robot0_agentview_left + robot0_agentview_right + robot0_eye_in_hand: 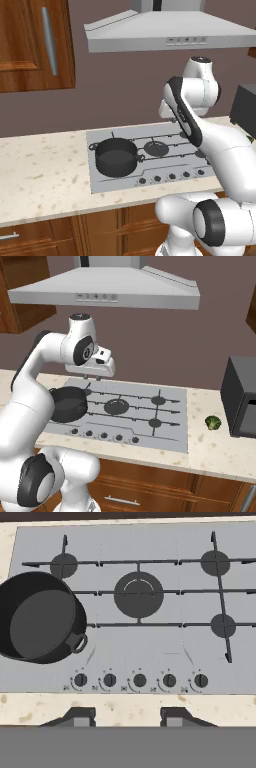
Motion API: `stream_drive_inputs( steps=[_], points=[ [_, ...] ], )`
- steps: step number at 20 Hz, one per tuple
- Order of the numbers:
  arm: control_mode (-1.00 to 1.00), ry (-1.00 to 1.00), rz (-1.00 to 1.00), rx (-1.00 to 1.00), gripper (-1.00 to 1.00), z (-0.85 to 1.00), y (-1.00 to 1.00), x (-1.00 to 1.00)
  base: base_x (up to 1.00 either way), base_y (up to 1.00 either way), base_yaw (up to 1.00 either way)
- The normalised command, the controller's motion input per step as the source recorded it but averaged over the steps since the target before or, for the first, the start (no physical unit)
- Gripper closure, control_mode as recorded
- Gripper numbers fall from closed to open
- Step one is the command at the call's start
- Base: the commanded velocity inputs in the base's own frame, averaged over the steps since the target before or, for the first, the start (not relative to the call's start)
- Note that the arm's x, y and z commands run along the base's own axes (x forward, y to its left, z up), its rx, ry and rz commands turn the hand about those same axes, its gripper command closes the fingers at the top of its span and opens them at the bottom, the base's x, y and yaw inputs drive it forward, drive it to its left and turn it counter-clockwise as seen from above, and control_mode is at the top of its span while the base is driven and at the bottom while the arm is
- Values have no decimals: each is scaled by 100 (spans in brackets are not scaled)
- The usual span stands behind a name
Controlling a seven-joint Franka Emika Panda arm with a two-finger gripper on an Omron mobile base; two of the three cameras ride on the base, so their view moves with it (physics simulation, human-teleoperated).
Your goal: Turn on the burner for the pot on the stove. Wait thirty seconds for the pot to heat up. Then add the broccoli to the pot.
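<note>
pot (37, 619) on stove (165, 647) | pincer (127, 717) open above knobs (140, 680)

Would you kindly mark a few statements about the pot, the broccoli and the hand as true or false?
1. The pot sits at the stove's left side. True.
2. The broccoli lies inside the pot. False: it lies on the counter right of the stove.
3. The hand grips a knob. False: it hangs above the stove, holding nothing.
4. Five knobs line the stove's front edge. True.
</note>
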Motion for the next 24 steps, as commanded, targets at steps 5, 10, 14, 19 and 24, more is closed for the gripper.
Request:
stream_drive_inputs(
  steps=[5, 10, 14, 19, 24],
  points=[
    [-100, 0, 0, 0, -100, -1, 0, -20, 0, 0, 0],
    [-100, 0, 0, 0, -100, -6, 0, -41, 0, 0, 0],
    [-100, 0, 0, 0, -100, -4, 0, -38, 0, 0, 0],
    [-100, -1, 0, 0, -100, 0, 0, -6, 0, 0, 0],
    [-100, 0, 0, 0, -100, 0, 0, 0, 0, 0, 0]
  ],
)
